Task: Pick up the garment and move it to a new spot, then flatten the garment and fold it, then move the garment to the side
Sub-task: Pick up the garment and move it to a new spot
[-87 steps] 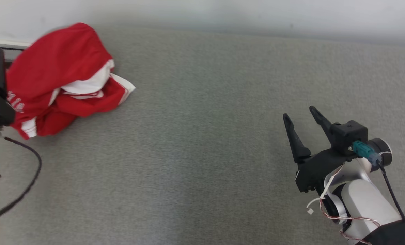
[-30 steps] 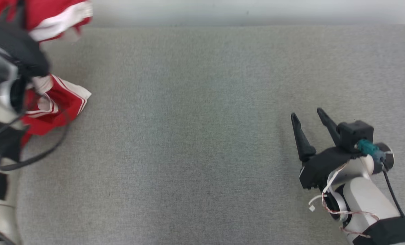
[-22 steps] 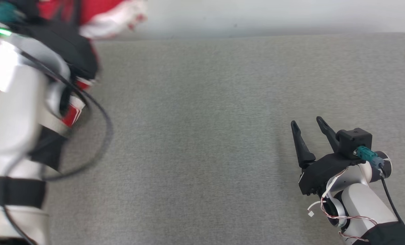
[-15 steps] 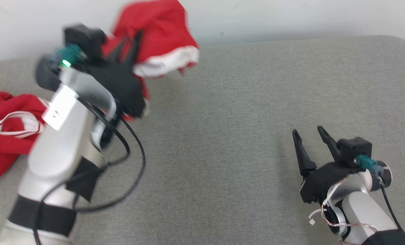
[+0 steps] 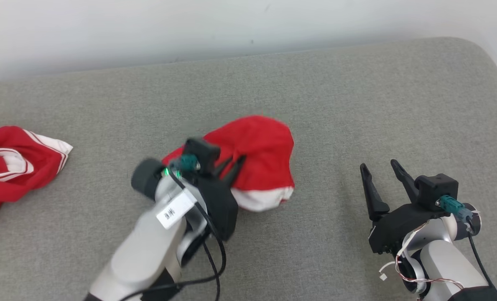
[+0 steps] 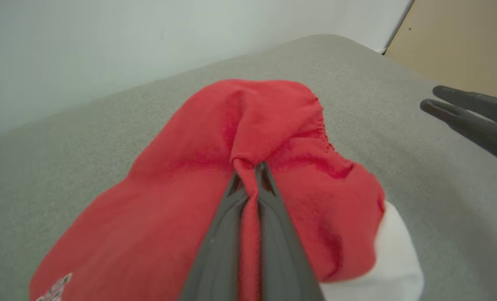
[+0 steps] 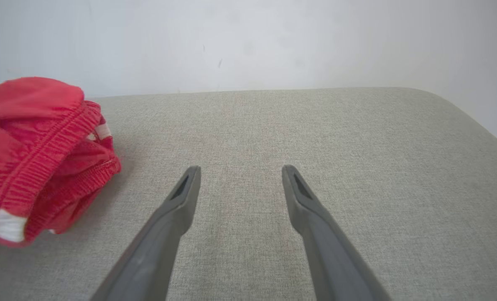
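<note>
Down from upper left, we have carried the red garment (image 5: pixel 261 146) to mid-frame on the grey surface (image 5: pixel 357 104), left end effector (image 5: pixel 230 164) pinching its fabric; right end effector (image 5: pixel 378 164) stands wide, empty, lower right.

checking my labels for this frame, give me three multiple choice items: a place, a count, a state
1. Where is the garment that the left gripper pinches? A mid grey surface; B its right edge; C the floor.
2. Red cloth heaps in the head view? A one; B two; C three.
3. The right gripper is: A shut on cloth; B open, empty; C shut, empty.
Key: 1 A, it shows centrally; 2 B, a second heap lies far left; 3 B, fingers apart over bare fabric.
</note>
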`<state>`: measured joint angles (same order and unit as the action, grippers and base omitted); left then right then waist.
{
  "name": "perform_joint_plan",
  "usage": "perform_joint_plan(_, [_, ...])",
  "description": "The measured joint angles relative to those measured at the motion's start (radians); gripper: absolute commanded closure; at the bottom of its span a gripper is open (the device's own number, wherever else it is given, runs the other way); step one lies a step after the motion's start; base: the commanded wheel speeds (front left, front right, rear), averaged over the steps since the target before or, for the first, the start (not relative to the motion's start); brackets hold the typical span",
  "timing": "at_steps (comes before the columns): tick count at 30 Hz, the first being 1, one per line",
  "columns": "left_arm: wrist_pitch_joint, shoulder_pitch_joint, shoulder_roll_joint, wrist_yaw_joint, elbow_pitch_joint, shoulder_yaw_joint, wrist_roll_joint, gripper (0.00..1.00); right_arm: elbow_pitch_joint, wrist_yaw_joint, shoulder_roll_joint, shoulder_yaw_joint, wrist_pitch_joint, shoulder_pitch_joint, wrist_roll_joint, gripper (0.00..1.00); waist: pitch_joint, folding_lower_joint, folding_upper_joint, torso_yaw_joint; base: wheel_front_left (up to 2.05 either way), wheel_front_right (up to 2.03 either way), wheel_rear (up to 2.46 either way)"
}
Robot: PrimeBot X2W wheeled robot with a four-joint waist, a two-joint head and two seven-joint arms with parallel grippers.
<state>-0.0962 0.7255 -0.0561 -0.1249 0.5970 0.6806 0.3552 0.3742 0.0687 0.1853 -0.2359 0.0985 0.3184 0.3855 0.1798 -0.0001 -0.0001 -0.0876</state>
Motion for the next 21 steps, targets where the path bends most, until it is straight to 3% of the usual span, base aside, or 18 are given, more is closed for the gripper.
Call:
perform_joint_plan(11, [0.024,-0.05,0.02,0.0,0.155,0.056,0.036,1.0,0.009,-0.007,-0.004,-0.009,0.008,0.02,0.0,0.0,0.009,0.0,0.0,-0.025,0.0,0.0,0.0])
perform_joint_plan(12, [0.028,-0.049,0.02,0.0,0.161,0.057,0.038,0.84,0.011,-0.007,-0.003,-0.007,0.008,0.02,0.0,0.0,0.008,0.0001,0.0001,-0.024,0.0,0.0,0.0])
perform_joint_plan(13, [0.033,-0.049,0.02,0.0,0.164,0.057,0.042,0.53,0.013,-0.007,0.0,-0.004,0.009,0.019,0.0,0.0,0.006,0.0,0.0,-0.022,0.0,0.0,0.0])
perform_joint_plan(14, [0.042,-0.045,0.019,0.0,0.165,0.059,0.043,0.0,0.014,-0.007,0.001,-0.002,0.01,0.019,0.0,0.0,0.003,0.0001,0.0,-0.019,0.0,0.0,0.0])
perform_joint_plan(21, [0.115,-0.02,0.019,0.002,0.048,0.132,0.106,0.0,0.05,-0.007,0.001,0.007,0.025,0.011,0.012,0.0,-0.027,0.0,0.0,0.007,0.0,0.0,0.0])
